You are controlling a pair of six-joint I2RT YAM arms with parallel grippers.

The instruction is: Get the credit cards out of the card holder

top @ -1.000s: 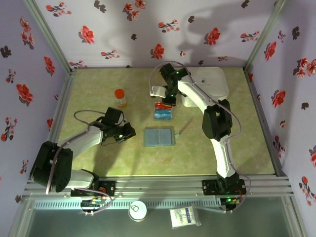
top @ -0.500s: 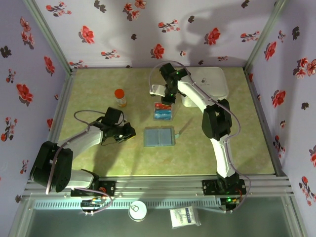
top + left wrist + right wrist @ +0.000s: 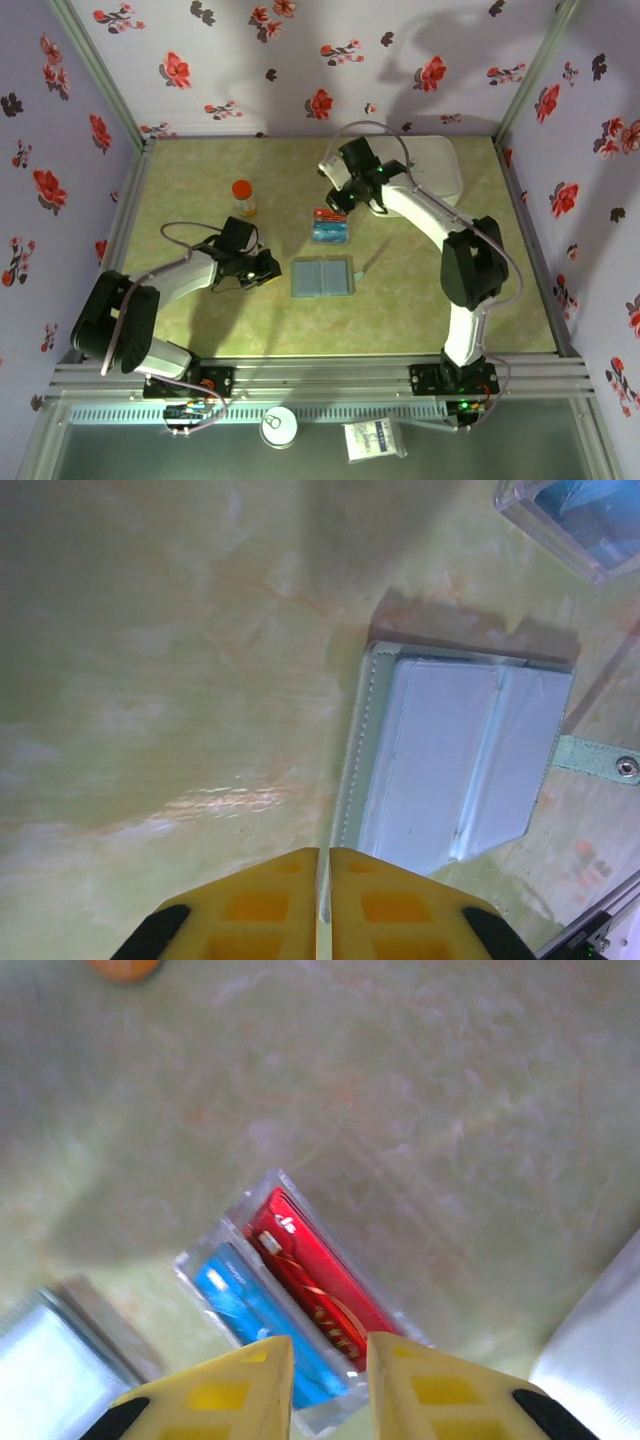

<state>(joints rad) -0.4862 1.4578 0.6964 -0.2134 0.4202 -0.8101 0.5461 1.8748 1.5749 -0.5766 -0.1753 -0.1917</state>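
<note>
The table (image 3: 520, 300) is pale green and marbled, with both arms reaching over it from the near edge. The right arm stretches far toward the back, and the right gripper (image 3: 338, 200) hangs over the far end of the cards. In the right wrist view its yellow fingers (image 3: 240, 1380) stand a little apart, with nothing between them and the tray's near end showing in the gap. The left arm bends low across the left half. The left gripper (image 3: 268, 268) sits near the holder's left edge, apart from it. In the left wrist view its yellow fingers (image 3: 260, 905) are pressed together, with just a thin seam between them, and they pinch nothing. A white case (image 3: 440, 160) lies at the back right, partly behind the right arm. The holder (image 3: 323, 277) lies open and flat near the middle of the table, its two grey-blue panels side by side. A clear tray (image 3: 225, 1218) rests just beyond the holder. In it, the red card (image 3: 315, 1285) and the blue card (image 3: 250, 1310) lie side by side, with the red one farther back. An orange-capped bottle (image 3: 243, 197) stands upright, well to the left of the tray. The holder's strap (image 3: 590, 758) sticks out from its right edge and carries a small snap.
</note>
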